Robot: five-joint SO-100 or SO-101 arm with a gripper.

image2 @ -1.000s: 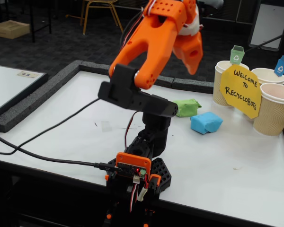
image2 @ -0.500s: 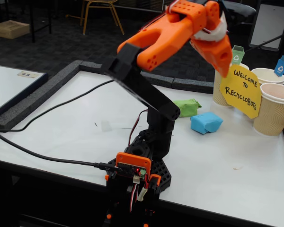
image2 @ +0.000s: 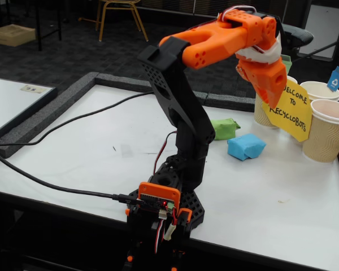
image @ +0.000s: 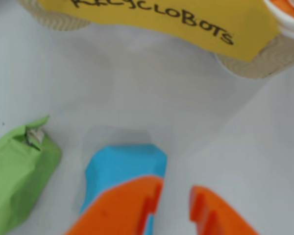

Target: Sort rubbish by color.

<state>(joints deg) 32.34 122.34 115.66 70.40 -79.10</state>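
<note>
Blue lump (image2: pixel 246 146) lies on the white table (image2: pixel 90 152), right of centre in the fixed view; in the wrist view it sits at lower centre, its near side covered by the gripper's left orange finger (image: pixel 122 208). Green lump (image2: pixel 224 128) lies just beside it, up and to the left in the fixed view, at the lower left edge of the wrist view. Whether the two touch: cannot tell. Orange lump not seen on the table.

Gripper (image2: pixel 269 93) hangs in the air above and slightly right of the blue lump, pointing down, in front of the yellow sign (image2: pixel 289 109). Jaws narrowly parted in the wrist view, nothing between them.

Sign stands against three beige ribbed paper cups (image2: pixel 326 131) at the right edge of the fixed view. Cups carry small coloured tags: green, blue, orange. Arm base (image2: pixel 164 209) is clamped at the table's near edge; black cable (image2: pixel 51 185) runs off to the left.
</note>
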